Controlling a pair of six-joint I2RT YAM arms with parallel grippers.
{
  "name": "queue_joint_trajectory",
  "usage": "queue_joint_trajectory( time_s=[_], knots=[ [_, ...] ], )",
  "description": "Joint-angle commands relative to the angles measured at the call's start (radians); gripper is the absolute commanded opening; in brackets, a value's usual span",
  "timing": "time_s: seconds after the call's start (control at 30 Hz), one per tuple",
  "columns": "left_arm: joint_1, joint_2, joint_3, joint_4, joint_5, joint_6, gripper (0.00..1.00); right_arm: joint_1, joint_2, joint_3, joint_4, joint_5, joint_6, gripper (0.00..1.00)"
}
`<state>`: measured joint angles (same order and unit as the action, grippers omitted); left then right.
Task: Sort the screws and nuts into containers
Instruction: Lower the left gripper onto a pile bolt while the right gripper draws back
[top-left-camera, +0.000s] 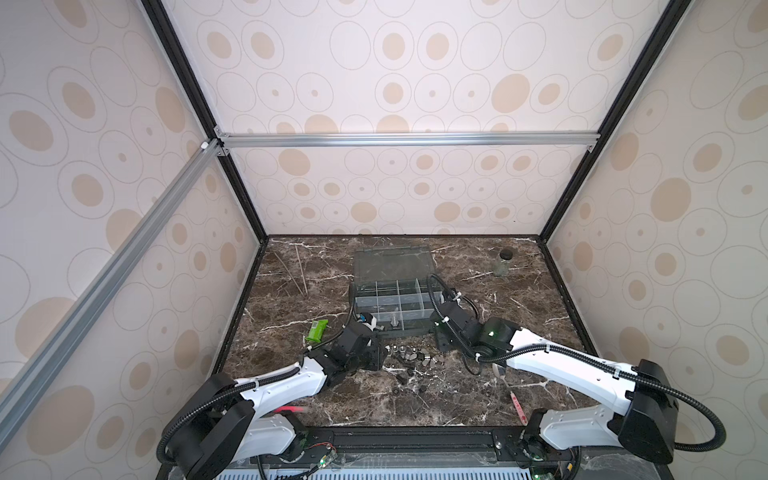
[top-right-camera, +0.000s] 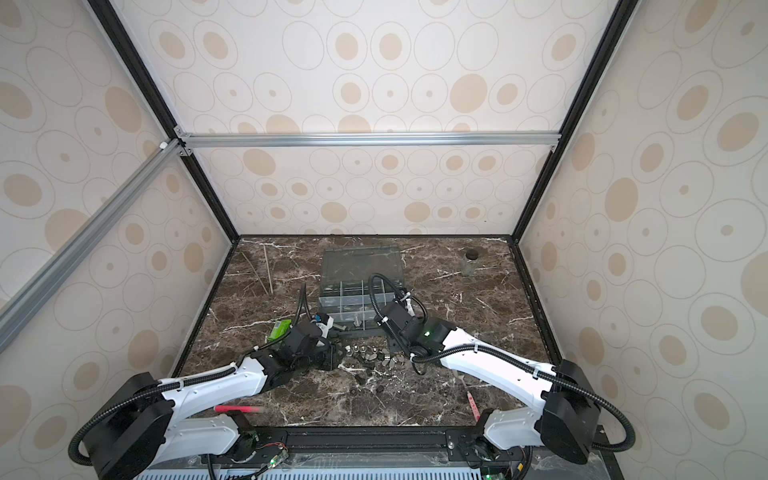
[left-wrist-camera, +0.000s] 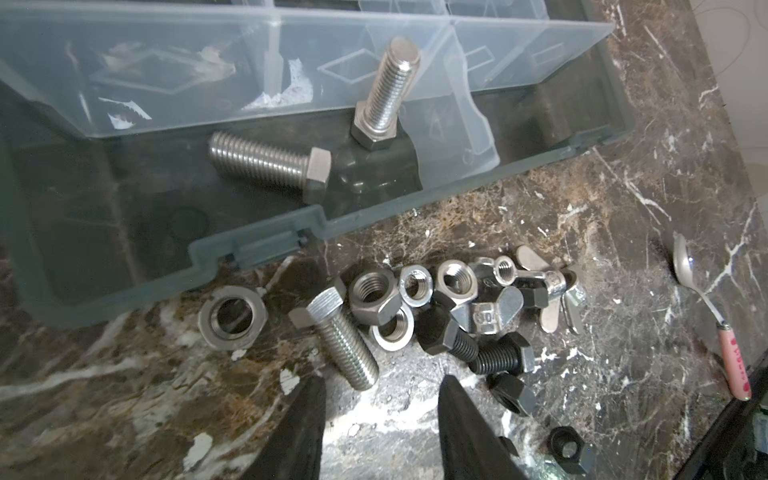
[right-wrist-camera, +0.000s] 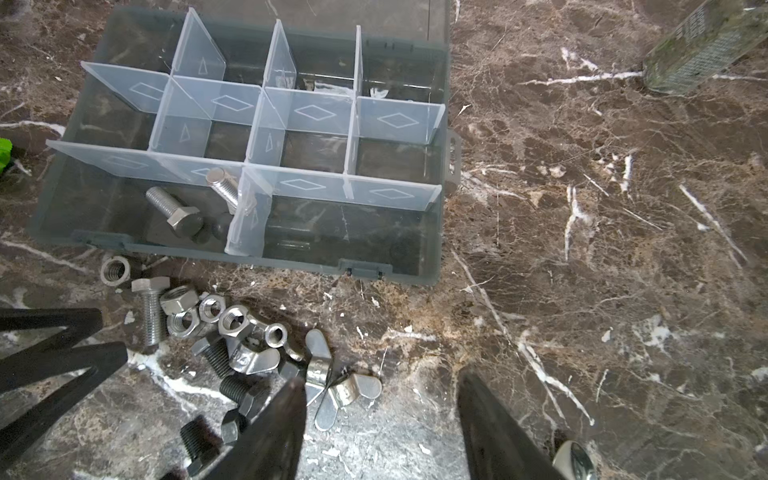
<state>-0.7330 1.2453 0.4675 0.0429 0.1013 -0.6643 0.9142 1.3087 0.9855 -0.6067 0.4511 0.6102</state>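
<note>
Top view: grey box (top-left-camera: 411, 330) open, silver and black nuts (top-left-camera: 415, 356) piled just before it.
Left wrist: two silver screws (left-wrist-camera: 270, 160) in box's front compartment (left-wrist-camera: 124, 208), one tilted against a divider; left gripper (left-wrist-camera: 382, 386) apart, empty, near nuts.
Right wrist: right gripper (right-wrist-camera: 382, 378) apart, empty, beside nuts.

The dark marble bench (top-left-camera: 519, 291) carries a green packet (top-left-camera: 316, 330) lying flat on its left side. Farther back on the left lie a few thin wooden sticks (top-left-camera: 301, 270), close together. At the back right a small glass jar (top-left-camera: 501, 268) stands upright, topped by a black lid (top-left-camera: 505, 253). Toward the front right lies a metal spoon (left-wrist-camera: 686, 266) with a pink handle (left-wrist-camera: 734, 365). At the front left edge sits a blurred red stick, perhaps a pen (top-left-camera: 289, 410).
</note>
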Motion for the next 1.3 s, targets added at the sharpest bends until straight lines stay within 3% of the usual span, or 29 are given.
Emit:
queue_joint_trajectory(
  time_s=[0.0,0.9,1.27],
  knots=[
    [-0.008,0.015,0.042,-0.013,-0.035,0.022,0.45,0.004,-0.022,-0.016,-0.027,0.024,0.025,0.62],
    [-0.012,0.106,0.047,0.0,-0.078,0.033,0.45,0.004,-0.03,-0.022,-0.035,0.026,0.043,0.62],
    [-0.012,0.133,0.074,-0.037,-0.109,0.056,0.46,0.005,-0.045,0.007,-0.022,0.093,-0.011,0.65]
  ],
)
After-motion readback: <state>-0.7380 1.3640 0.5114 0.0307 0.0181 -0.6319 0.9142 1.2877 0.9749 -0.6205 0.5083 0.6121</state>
